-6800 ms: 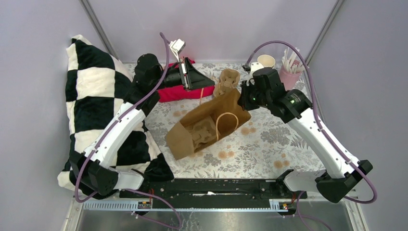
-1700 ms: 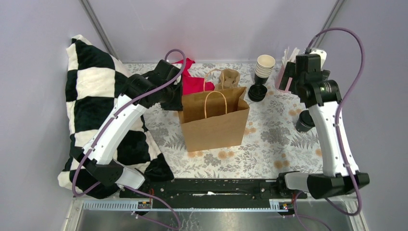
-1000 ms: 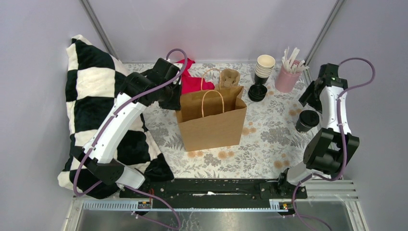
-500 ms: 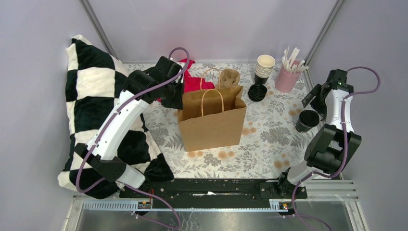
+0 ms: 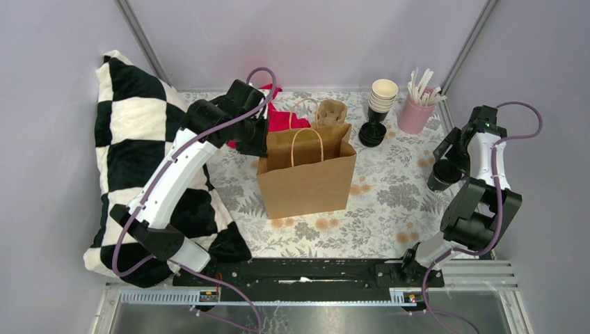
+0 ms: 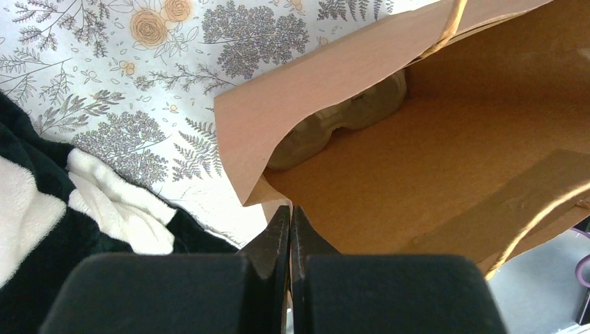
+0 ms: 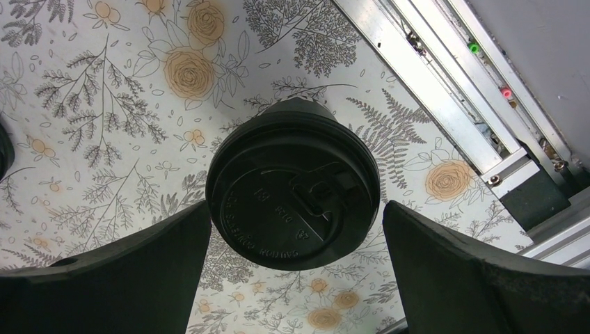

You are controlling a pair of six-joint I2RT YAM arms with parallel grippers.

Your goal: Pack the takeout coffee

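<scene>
The coffee cup (image 5: 443, 175) is standing upright on the flowery table cover (image 5: 389, 202), at the right side, close to the metal rail. Its round black lid (image 7: 292, 182) is sitting on top of it.

The right pincer (image 7: 296, 212) is hanging right over the cup. Its two fingers (image 7: 111, 278) are standing wide apart, one on each side of the lid. It is not squeezing the cup. In the top view the right pincer (image 5: 449, 156) is sitting just above the cup.

A brown paper bag (image 5: 306, 177) is standing upright in the middle of the table, with its mouth open and its string handles sticking up. Inside the bag (image 6: 417, 174) a brown cardboard cup tray (image 6: 341, 122) is lying at the bottom.

The left pincer (image 6: 286, 217) is pressing its fingers together. It is touching the top edge of the bag at the back left corner. I cannot tell if any paper is caught between the fingers. From above, the left pincer (image 5: 254, 142) is sitting at that same corner.

A black and white checkered pillow (image 5: 132, 139) is leaning at the left side. A red cloth (image 5: 282, 120) is lying behind the bag. A stack of paper cups (image 5: 381, 97) and a pink cup of white sticks (image 5: 415, 115) are standing at the back right, well apart from the coffee cup.
</scene>
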